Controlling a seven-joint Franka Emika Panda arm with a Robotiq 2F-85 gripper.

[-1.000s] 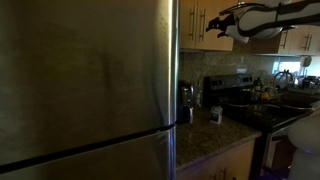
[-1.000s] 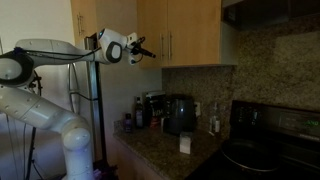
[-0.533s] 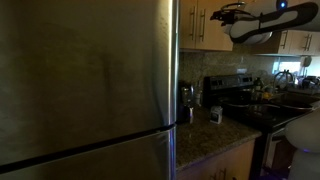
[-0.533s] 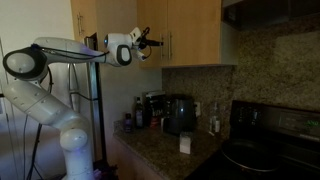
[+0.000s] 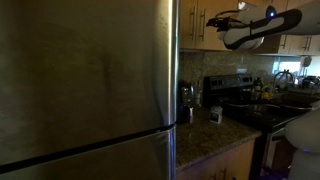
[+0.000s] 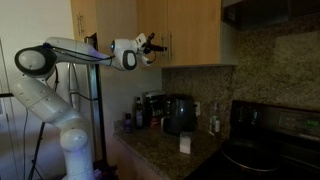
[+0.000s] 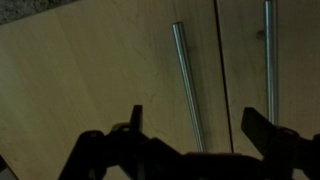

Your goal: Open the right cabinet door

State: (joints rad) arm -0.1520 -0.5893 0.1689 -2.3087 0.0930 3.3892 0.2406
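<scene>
The right cabinet door is a light-tan flat panel on the wall, also visible in an exterior view. The wrist view appears to be upside down, so this door fills its left part, with its slim metal bar handle beside the seam. The narrower neighbouring door has its own handle. My gripper is open and empty, just in front of the two handles and apart from them. It shows in an exterior view. In the wrist view my dark jaws straddle the right door's handle.
A large stainless-steel fridge stands beside the cabinets. Below them, a granite counter carries a coffee maker, bottles and a small white cup. A black stove sits further along, with a range hood above it.
My arm has stretched toward the cabinet, and the open gripper has moved close to the door handles. The doors have not moved.
</scene>
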